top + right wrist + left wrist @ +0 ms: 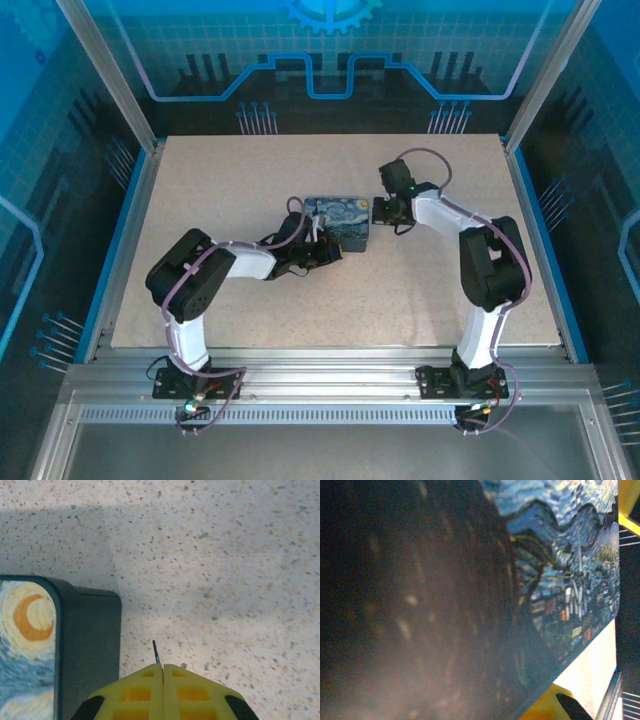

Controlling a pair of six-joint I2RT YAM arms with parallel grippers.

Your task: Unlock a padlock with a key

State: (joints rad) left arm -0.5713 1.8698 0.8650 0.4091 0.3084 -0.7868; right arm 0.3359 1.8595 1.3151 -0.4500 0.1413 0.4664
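Note:
The key (156, 651) is a thin bluish-grey blade sticking out past the yellow fingertips of my right gripper (163, 665), which is shut on it just above the speckled table. In the top view this gripper (381, 212) hovers at the right end of the blue Starry Night tin (340, 221). My left gripper (322, 246) presses against the tin's near left side. The tin's blurred lid (560, 570) blocks the left wrist view, and one yellow finger (545, 707) peeks out below it. The padlock is hidden.
The tin's dark corner (90, 645) lies just left of the key. Speckled tabletop (420, 290) spreads to the right and front of the tin. Aluminium posts and blue panels (95, 90) enclose the table.

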